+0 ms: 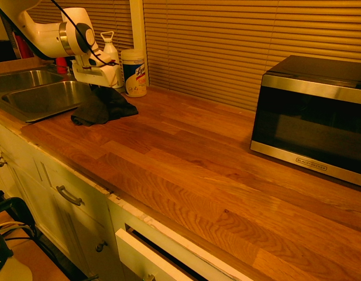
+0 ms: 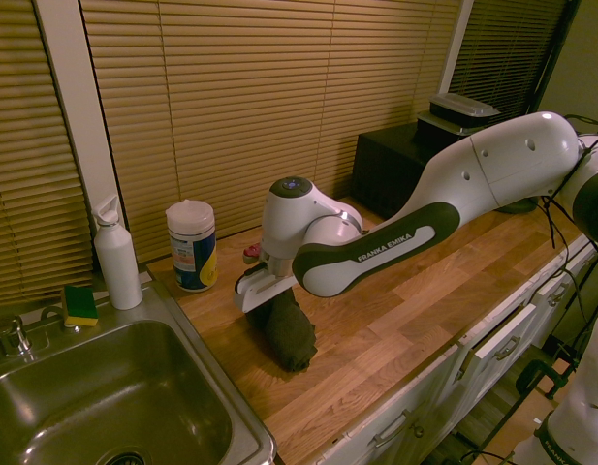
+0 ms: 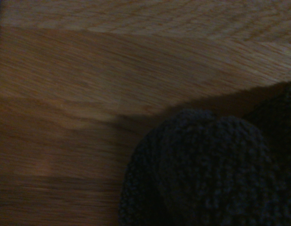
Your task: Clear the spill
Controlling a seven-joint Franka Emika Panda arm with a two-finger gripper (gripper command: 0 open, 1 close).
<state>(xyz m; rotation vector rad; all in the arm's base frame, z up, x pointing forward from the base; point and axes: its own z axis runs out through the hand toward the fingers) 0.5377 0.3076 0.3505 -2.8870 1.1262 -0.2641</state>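
A dark grey-black cloth (image 1: 104, 106) lies bunched on the wooden counter (image 1: 186, 158) just right of the sink. Its top is gathered up into my gripper (image 1: 97, 88), which points down and is shut on it. From the other side, the cloth (image 2: 291, 334) trails from the gripper (image 2: 264, 295) toward the counter's front edge. In the wrist view the knitted cloth (image 3: 206, 174) fills the lower right over bare wood (image 3: 88, 84). The spill is hidden or out of view; no drops show on the wood around the cloth.
A steel sink (image 1: 45, 99) lies left of the cloth. A wipes canister (image 1: 134, 72) and a white bottle (image 1: 110, 55) stand behind it by the blinds, and a sponge (image 2: 80, 305) sits at the sink's back rim. A microwave (image 1: 312, 117) stands far right.
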